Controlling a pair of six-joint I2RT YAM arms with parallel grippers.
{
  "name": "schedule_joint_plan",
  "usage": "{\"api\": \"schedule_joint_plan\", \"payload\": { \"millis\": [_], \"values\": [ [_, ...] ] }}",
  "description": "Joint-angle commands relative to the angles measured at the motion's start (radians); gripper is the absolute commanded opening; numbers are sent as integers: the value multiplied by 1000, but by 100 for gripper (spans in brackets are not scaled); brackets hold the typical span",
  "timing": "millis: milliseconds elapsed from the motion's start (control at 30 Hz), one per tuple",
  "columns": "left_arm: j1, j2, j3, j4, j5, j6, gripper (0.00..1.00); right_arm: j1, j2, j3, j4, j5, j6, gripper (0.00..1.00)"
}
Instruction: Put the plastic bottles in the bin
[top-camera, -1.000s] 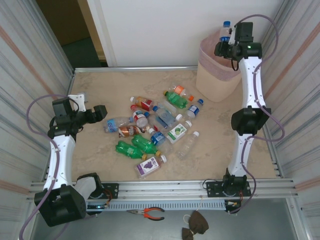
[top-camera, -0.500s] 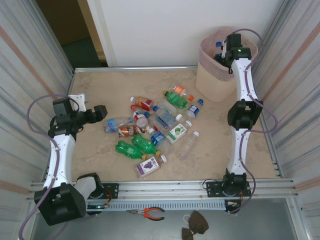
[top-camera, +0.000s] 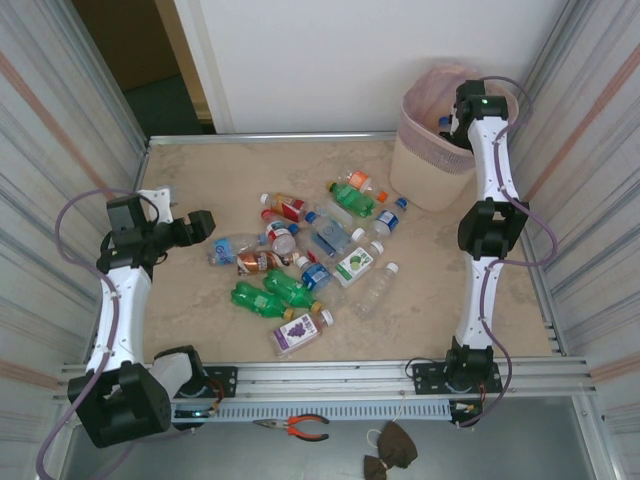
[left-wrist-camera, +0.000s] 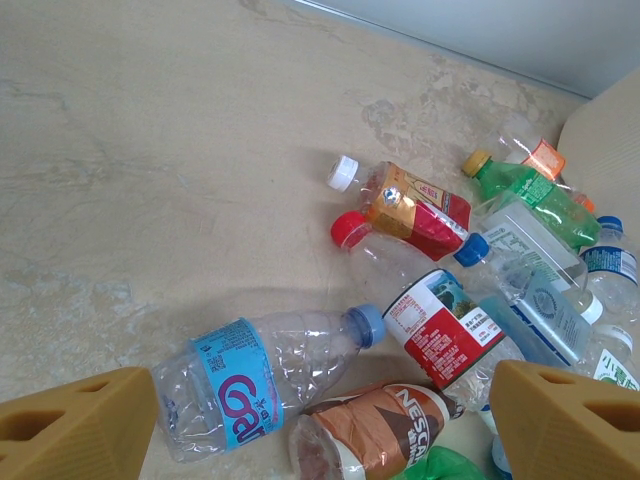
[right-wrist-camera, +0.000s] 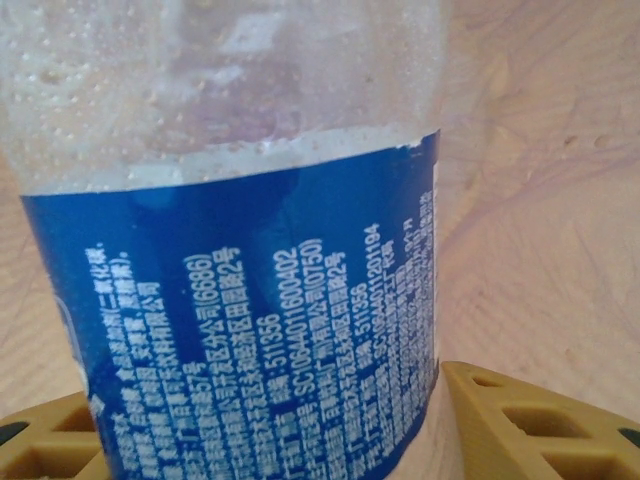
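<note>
At the mouth of the bin (top-camera: 425, 170), in the far right corner of the table (top-camera: 200, 170), the right gripper (top-camera: 452, 118) reaches inside the rim. Its fingers (right-wrist-camera: 520, 420) are closed partway on a clear blue-label bottle (right-wrist-camera: 240, 300). The left gripper (top-camera: 203, 225) hangs above the table left of the pile, jaws wide, holding nothing. The other bottles (top-camera: 310, 255) lie heaped mid-table, well apart from the bin.

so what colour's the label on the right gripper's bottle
Bottle label: dark blue, white print; right wrist view.
</note>
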Motion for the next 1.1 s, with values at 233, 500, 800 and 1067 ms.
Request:
{"api": "schedule_joint_plan", "payload": {
  "millis": [233,500,800,1067],
  "values": [
    [9,16,-5,22,47,-18,87,-60,-164,-149,-156,123,79,55],
    [8,34,-5,30,67,-27,86,-114,-350,-435,-128,122,92,54],
    [9,43,-3,36,84,-33,86,-54,-443,-591,-67,-40,70,57],
    [9,24,-5,27,65,-25,86,-8,-265,-403,-73,-62,76,58]
  ]
}}
